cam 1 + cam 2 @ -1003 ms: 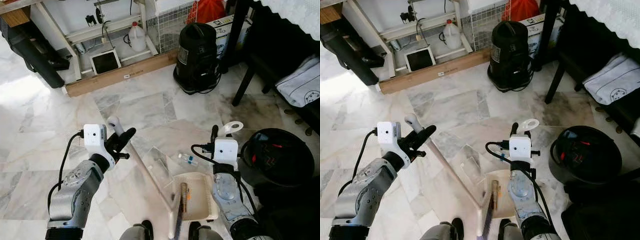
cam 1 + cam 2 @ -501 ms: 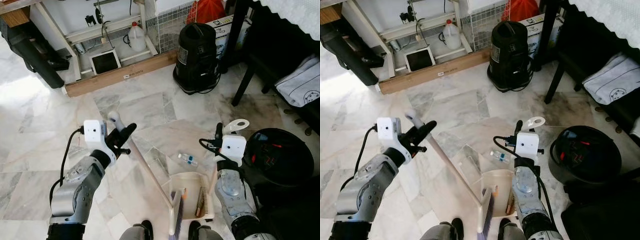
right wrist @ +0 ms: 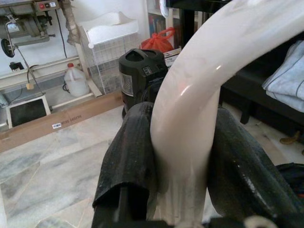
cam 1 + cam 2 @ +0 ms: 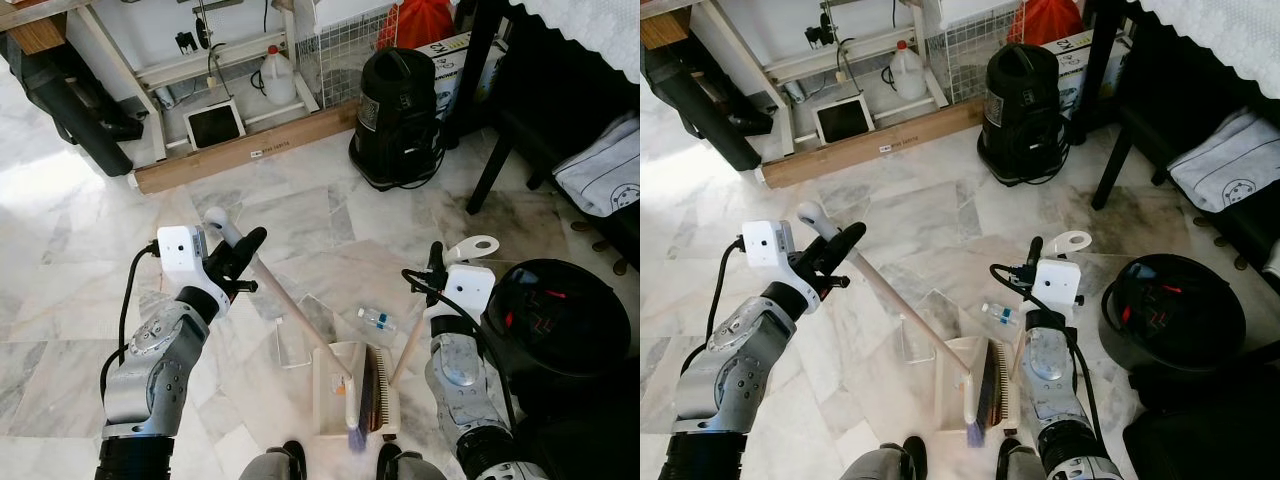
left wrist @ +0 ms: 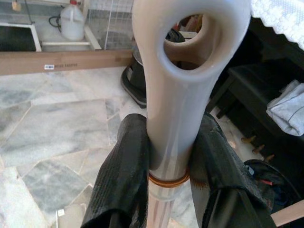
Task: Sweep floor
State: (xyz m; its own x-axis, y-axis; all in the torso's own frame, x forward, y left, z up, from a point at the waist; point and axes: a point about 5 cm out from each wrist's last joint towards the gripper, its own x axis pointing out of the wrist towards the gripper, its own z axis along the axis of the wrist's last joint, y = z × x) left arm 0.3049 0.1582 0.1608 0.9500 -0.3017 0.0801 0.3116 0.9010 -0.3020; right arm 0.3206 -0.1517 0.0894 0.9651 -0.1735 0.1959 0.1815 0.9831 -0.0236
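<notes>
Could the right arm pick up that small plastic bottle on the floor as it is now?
Probably not yet. The right gripper is shut on the dustpan handle, so it has no free fingers. The plastic bottle lies on open floor just left of that arm, unobstructed, but the dustpan must be released first.

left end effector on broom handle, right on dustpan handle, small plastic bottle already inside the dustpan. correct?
Not quite: the small plastic bottle lies on the floor just beyond the dustpan, not inside it, as the left eye view shows. The left end effector on the broom handle and right end effector on the dustpan handle are correct.
</notes>
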